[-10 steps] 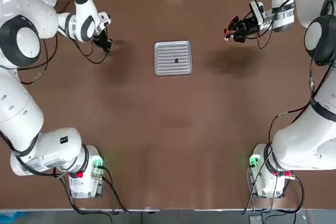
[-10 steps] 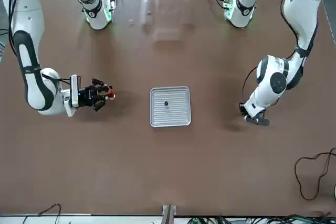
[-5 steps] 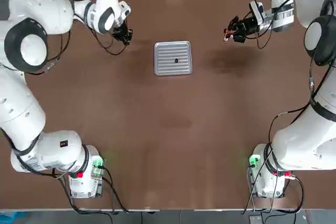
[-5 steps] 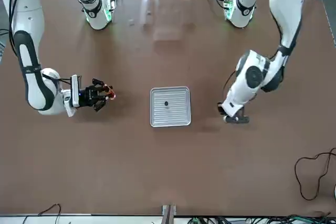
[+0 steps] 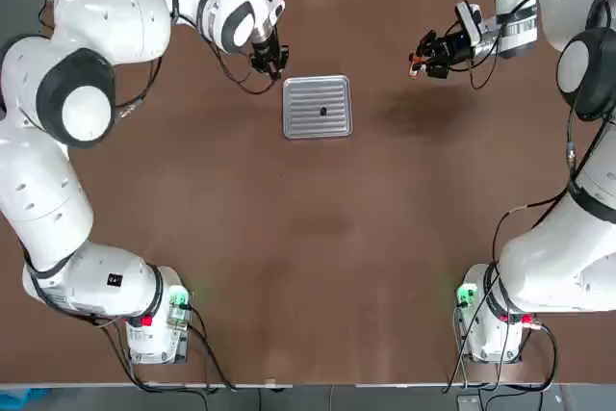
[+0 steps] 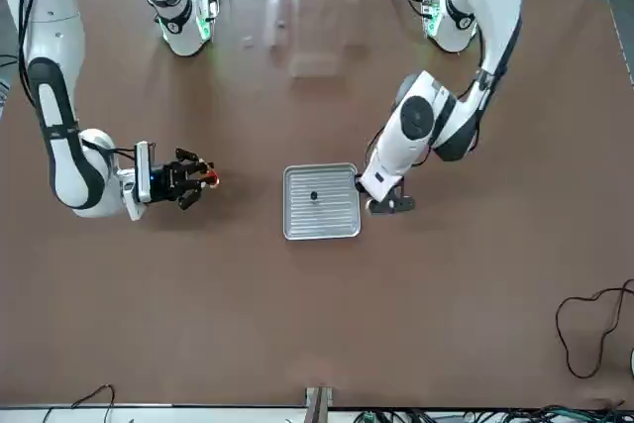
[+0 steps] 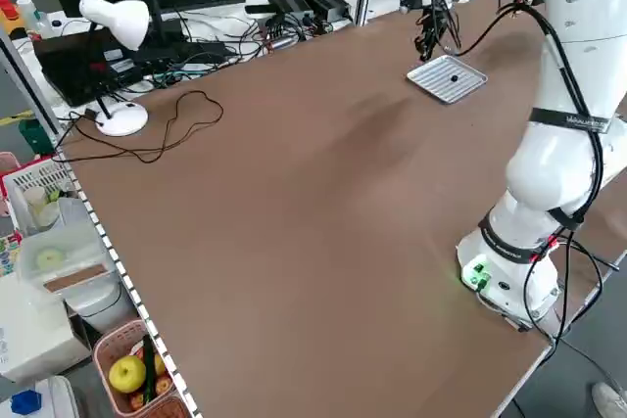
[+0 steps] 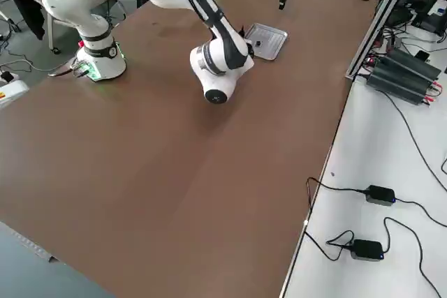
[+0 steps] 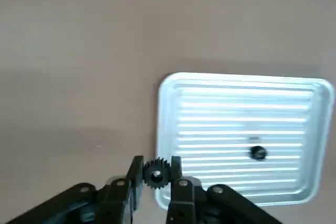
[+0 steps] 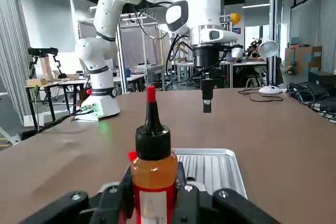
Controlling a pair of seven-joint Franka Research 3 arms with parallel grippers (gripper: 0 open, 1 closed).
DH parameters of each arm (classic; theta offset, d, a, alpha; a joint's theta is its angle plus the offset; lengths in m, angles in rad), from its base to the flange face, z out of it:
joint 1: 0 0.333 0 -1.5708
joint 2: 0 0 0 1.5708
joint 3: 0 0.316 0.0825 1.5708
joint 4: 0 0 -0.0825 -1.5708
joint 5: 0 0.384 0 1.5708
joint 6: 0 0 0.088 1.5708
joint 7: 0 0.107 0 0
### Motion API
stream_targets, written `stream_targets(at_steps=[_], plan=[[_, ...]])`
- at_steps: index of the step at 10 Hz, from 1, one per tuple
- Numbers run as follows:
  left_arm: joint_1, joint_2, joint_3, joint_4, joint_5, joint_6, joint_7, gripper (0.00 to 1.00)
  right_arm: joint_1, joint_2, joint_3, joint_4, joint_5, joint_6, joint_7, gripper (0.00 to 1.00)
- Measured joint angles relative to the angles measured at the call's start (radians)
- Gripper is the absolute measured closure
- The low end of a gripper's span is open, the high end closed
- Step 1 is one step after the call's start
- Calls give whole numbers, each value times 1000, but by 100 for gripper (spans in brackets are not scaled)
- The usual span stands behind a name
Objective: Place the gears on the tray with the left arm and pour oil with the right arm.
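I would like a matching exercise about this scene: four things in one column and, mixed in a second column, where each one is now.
Things:
1. gear with teeth
2. second gear
3. oil bottle
4. tray

Places:
A. lying on the tray's ribs
B. flat on the brown table, between the two arms
C. pinched in the left gripper, at the tray's edge
D. held upright in the right gripper, away from the tray

Pairs: 1-C, 2-A, 3-D, 4-B
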Motion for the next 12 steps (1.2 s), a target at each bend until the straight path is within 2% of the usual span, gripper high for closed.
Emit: stream_targets(at_steps=[5, 12], plan=[[-168, 173, 9, 157, 14, -4, -78, 75, 3, 0, 1, 0, 0, 4, 0, 69], [-192, 230, 22, 174, 83, 5, -82, 73, 66, 0, 3, 0, 46, 56, 4, 69]])
